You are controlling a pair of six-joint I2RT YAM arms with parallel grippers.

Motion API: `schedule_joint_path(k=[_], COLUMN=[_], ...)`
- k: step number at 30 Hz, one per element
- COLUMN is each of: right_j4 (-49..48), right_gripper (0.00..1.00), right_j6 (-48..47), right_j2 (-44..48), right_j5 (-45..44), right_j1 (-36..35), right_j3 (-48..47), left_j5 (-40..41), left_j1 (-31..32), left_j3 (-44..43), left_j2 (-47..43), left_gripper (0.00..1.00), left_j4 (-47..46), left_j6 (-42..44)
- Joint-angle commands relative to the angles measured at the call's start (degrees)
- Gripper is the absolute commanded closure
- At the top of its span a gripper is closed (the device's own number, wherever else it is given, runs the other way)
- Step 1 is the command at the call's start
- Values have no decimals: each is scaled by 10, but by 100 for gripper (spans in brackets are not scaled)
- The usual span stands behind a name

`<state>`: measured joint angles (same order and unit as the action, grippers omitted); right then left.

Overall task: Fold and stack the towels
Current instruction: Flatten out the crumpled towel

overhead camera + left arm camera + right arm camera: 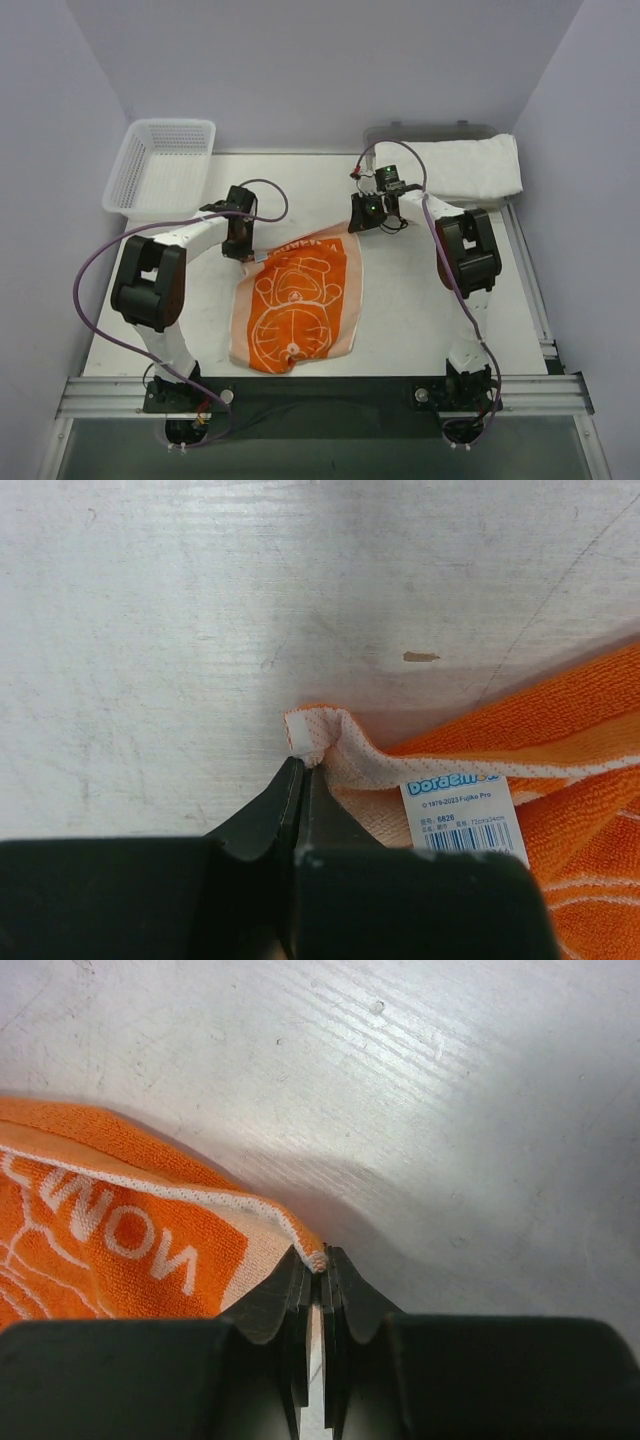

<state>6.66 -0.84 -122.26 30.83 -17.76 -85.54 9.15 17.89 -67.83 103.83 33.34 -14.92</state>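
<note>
Orange towel (298, 305), left gripper (303, 766) pinching corner, label (463, 816) visible from wrist and top

Soft, even overhead light; all three views are bright.
The table (400, 300) gives off a pale glare in both wrist views, and a soft shadow lies beside the raised edge of the orange towel (300, 305). The black fingers (265, 815) nearest the lens look slightly blurred, perhaps out of focus.

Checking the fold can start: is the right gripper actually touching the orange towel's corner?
Touching. The right wrist view shows the right gripper shut on the white-edged corner of the orange towel, with the cloth pinched between its fingertips.
</note>
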Motion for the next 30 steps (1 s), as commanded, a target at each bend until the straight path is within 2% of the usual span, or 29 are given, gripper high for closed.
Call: schedule_joint_path(k=[1,8,12,15,17,19,23,30], right_j4=[-9,-32,-24,5,19,18,18,25], right_gripper=[100,100,100,100,100,100,100,100], right_j6=[7,27,58,82,94,111,126,147], right_j2=[6,133,208,248,278,312,370,465], right_j5=[34,28,10,15,17,22,24,37], right_j1=[8,17,20,26,30,33,34,39], right_j3=[-15,-1,-23,-79,-120,-139,-173,-213], left_j5=[17,54,62,66,66,64,60,30], left_j1=[-4,-4,-3,-4,-4,-3,-1,15], left_j3=[-2,-34,-89,-170,-256,-344,-459,-595], left_j2=[-45,-126,-174,-201,-204,-205,-223,-278], left_gripper=[100,100,100,100,100,100,100,100], left_j4=[-22,-31,-25,0,30,60,80,92], left_j6=[11,38,64,67,67,66,62,69])
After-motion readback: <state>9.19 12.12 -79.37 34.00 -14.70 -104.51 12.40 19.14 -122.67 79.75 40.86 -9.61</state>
